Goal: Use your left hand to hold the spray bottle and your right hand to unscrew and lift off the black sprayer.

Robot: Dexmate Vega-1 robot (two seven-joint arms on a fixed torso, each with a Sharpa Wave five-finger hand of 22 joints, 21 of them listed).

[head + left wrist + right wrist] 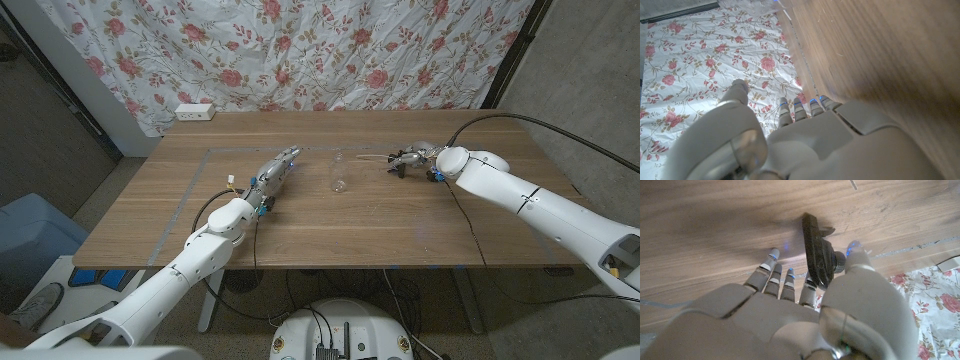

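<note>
Right robot hand (413, 160) is gripping the black sprayer (818, 251) above the tabletop (400, 225). The bottle (339, 172) is standing mid-tabletop, capless, apart from the left robot hand (274, 176), fingers extended, holding nothing.

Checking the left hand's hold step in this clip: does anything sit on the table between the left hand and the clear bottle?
Nothing visible does. In the head view the left hand stands apart from the clear bottle, with only bare table between them. The right hand holds the black sprayer on the bottle's far side.
</note>
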